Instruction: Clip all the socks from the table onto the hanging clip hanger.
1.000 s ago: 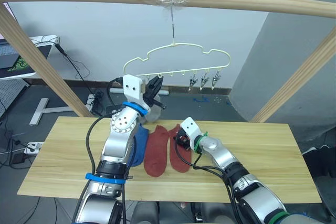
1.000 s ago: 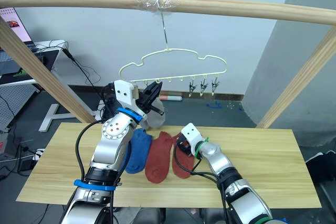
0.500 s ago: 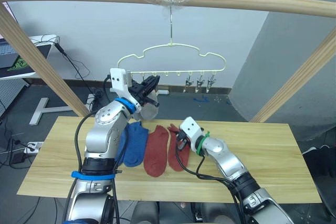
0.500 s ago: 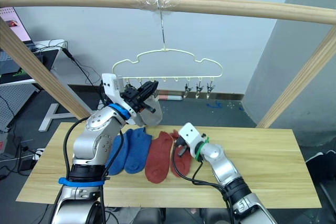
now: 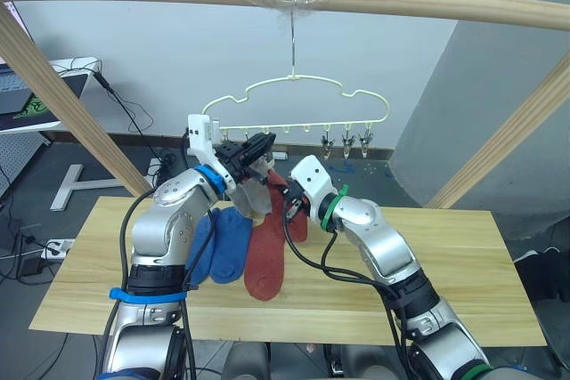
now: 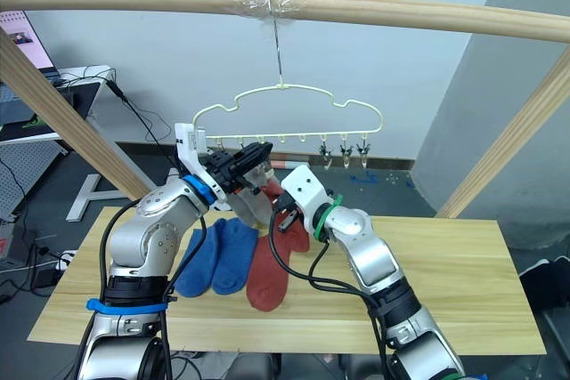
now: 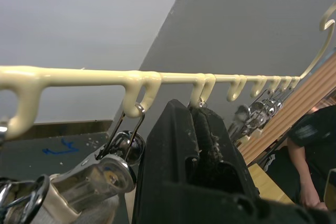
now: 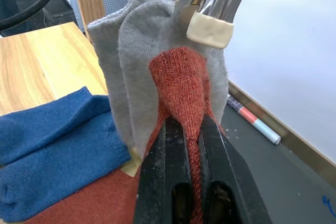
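low in the frame of the left eye view, the pale worktop carries two blue socks side by side at centre left and one rust-red sock just right of them. above these, near the middle of the frame, the right pincer is clenched on a second rust-red sock, whose cuff is seen pinched between the black fingers in the right wrist view, with the rest of it hanging below. just to its left, two light grey socks hang together from clips. the left pincer is raised at the left end of the clip row; its fingers appear pressed together, seemingly on a clip, though what is gripped cannot be told for certain. further up, the clip hanger hangs by its hook from the wooden pole across the top of the frame, with three free clips at its right end.

the hanger is judged free to swing, so a push from either arm could shift the clips away from the raised cuff. if the cuff is offered too shallowly, only an edge may be caught and the sock could drop. the grey socks hang touching the red one and could be dragged loose by it.
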